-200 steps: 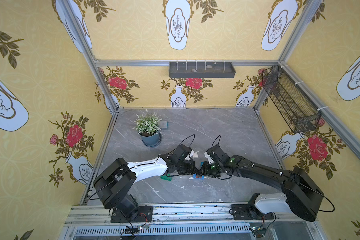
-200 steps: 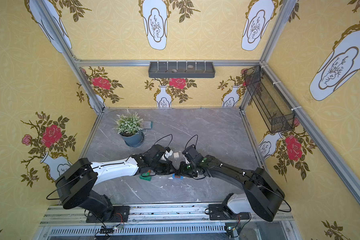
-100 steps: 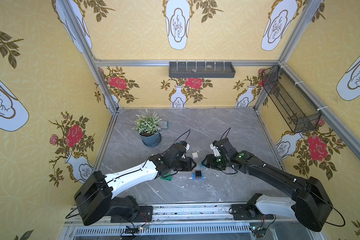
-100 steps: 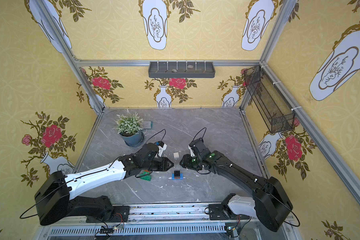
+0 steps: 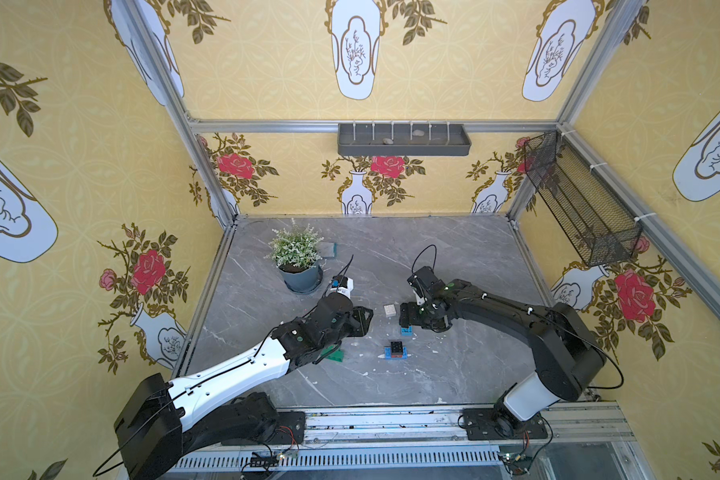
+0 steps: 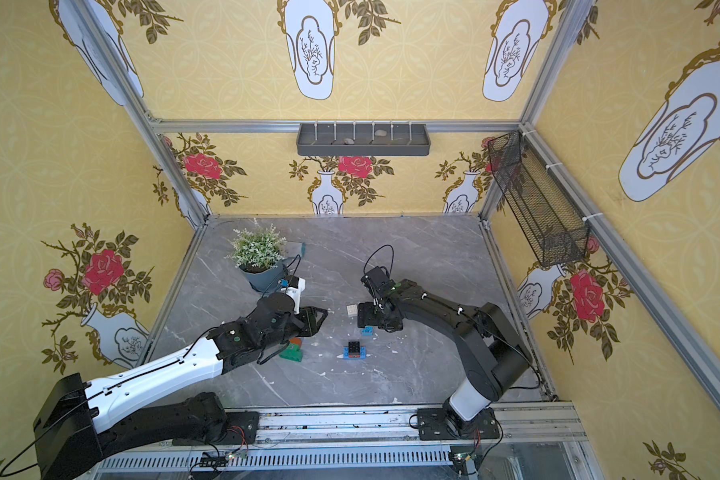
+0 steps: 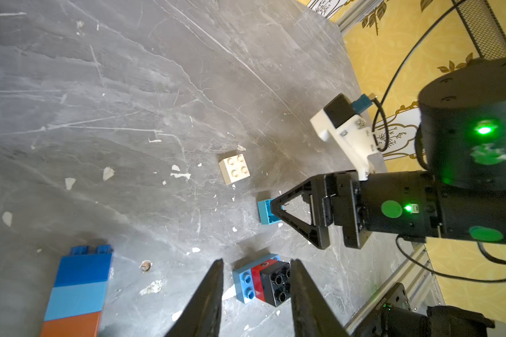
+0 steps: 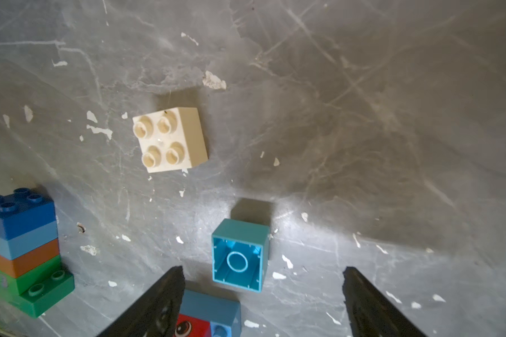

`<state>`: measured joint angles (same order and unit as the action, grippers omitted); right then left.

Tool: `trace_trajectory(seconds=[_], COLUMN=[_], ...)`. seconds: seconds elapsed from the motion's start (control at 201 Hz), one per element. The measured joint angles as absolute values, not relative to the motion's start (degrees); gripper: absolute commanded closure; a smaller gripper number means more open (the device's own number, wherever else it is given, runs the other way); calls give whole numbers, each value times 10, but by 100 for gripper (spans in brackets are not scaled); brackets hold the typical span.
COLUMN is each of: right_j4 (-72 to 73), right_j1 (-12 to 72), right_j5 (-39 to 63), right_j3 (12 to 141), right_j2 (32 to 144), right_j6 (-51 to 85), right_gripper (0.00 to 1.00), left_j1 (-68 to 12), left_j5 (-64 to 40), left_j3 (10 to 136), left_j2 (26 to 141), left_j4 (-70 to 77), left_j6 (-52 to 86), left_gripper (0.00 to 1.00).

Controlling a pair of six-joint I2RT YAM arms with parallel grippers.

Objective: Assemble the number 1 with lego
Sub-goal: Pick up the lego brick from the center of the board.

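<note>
Lego on the grey worktop (image 5: 454, 257), with both arms reaching in from the front.

Stack (image 8: 24, 242): stands upright with its long axis vertical and studs up. A long green brick forms the foot, carrying green, orange, light-blue and blue squares. In both top views it stands at the front left, partly hidden by the left arm (image 5: 233, 374).

Trio (image 5: 396, 350): a long blue brick lies flat near the middle front, its long axis running roughly side to side in both top views. It bears a red square with a black square on top, studs up.

Light-blue brick (image 8: 240, 256): lies loose upside down just behind the trio, its hollow underside turned toward the right wrist camera.

White brick (image 8: 170, 140): lies flat with studs up, a little farther back and apart from the others. In both top views it lies between the two tools.

Left tool (image 7: 256, 260): released, its jaws apart and empty, held above the worktop with the trio seen beyond them.

Right tool (image 8: 262, 269): released, its jaws spread wide and empty, over the light-blue brick.

Plant (image 5: 298, 257): at the back left, well apart from the lego.

Tray (image 5: 404, 141) and mesh basket (image 5: 578, 203): hang on the walls, off the worktop.
</note>
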<state>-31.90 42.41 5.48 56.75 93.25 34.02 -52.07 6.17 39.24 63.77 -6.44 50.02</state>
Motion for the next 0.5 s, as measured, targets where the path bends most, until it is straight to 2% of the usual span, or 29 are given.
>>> trace_trajectory(seconds=[0.274,0.498], right_j4=[-343,-356], right_j1=[449,458], right_j5=[32,26], right_j3=[610,630], right_j2=[993,1026], right_j6=[341,345], right_gripper=[38,47], left_j1=[-519,-519], left_j5=[80,90], left_j3=[381,366], left_j2=[632,616], left_j4=[-62,-60], left_j6=[507,511], left_gripper=[62,62])
